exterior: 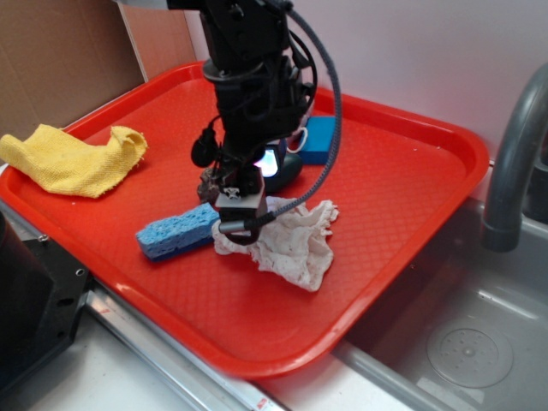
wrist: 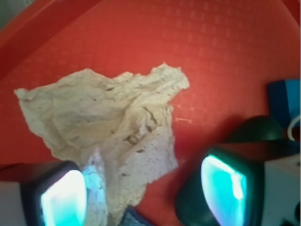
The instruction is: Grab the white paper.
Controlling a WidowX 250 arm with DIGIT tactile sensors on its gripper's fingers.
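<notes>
claw (wrist: pixel 141 188) spread, low over crumpled white paper towel (wrist: pixel 113 127) on red plastic tray (exterior: pixel 402 171) | grasp not yet made | closing and lifting left

Exterior brightness: even, bright, diffuse; colours saturated on the red tray (exterior: pixel 411 180).
Exterior shadows: soft, short, directly beneath the arm and the white paper (exterior: pixel 287 240).
Exterior sharpness: moderate; faucet (exterior: pixel 514 163) at right edge slightly soft.
Wrist brightness: bright, slightly washed out.
Wrist glare: cyan glow on both fingers (wrist: pixel 225 181), overexposed.
Wrist focus: fingers and frame corners blurred; paper creases legible.
</notes>
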